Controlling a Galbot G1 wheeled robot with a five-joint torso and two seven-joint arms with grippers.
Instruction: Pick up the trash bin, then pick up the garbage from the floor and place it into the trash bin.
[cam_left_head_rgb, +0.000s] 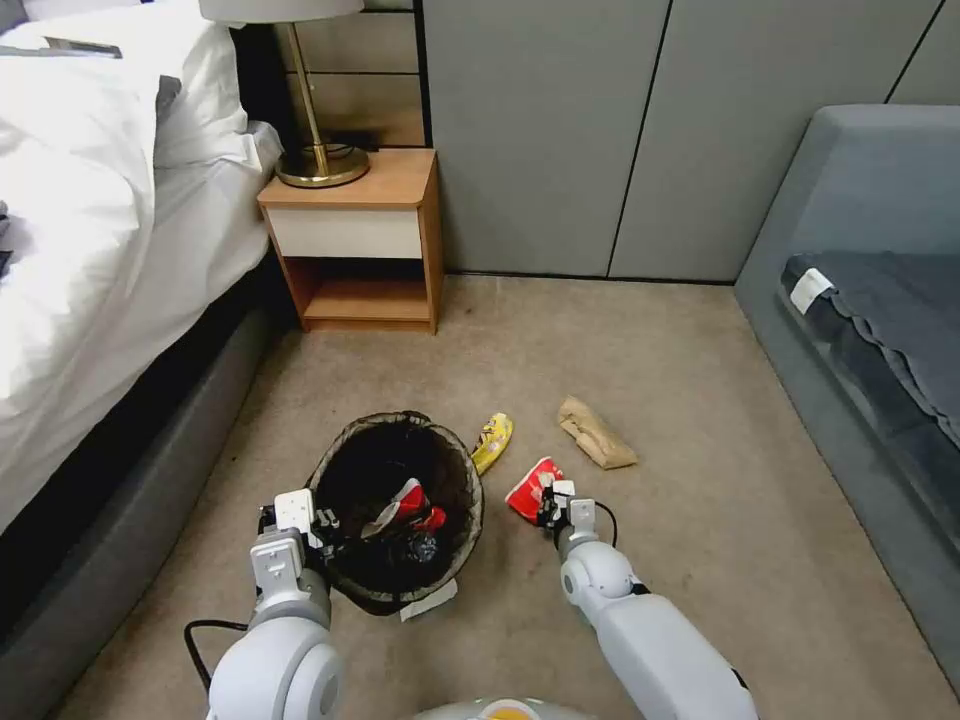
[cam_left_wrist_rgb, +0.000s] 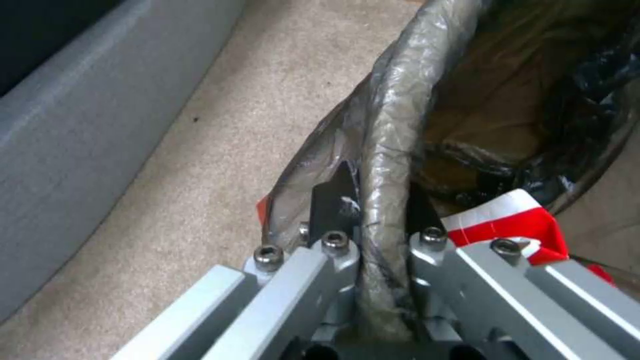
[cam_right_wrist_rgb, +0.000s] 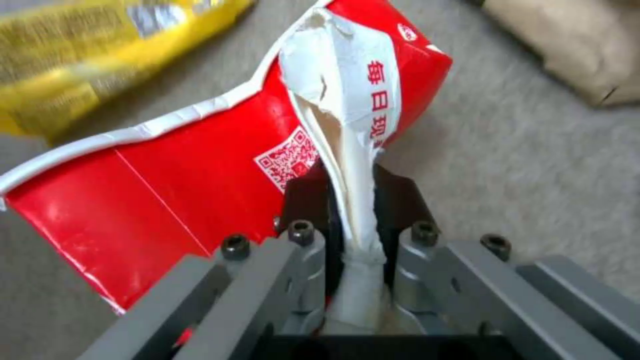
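Observation:
The trash bin (cam_left_head_rgb: 345, 470), a round bucket lined with a dark bag, sits low in front of me. My left gripper (cam_left_head_rgb: 325, 528) is shut on its bag-covered rim (cam_left_wrist_rgb: 387, 150). A red-and-white crushed cup (cam_left_head_rgb: 415, 505) lies inside the bin, and its edge (cam_left_wrist_rgb: 513, 220) shows beside the fingers. My right gripper (cam_left_head_rgb: 548, 510) is shut on the torn rim of another red-and-white crushed paper cup (cam_left_head_rgb: 530, 485) (cam_right_wrist_rgb: 200, 175) on the carpet. A yellow snack wrapper (cam_left_head_rgb: 492, 440) (cam_right_wrist_rgb: 87, 55) lies just right of the bin. A crumpled brown paper bag (cam_left_head_rgb: 596, 432) (cam_right_wrist_rgb: 573, 45) lies farther right.
A bed (cam_left_head_rgb: 90, 250) with a dark frame runs along the left. A wooden nightstand (cam_left_head_rgb: 360, 240) with a brass lamp (cam_left_head_rgb: 320, 160) stands at the back wall. A grey sofa (cam_left_head_rgb: 870, 330) fills the right side. Open carpet lies between them.

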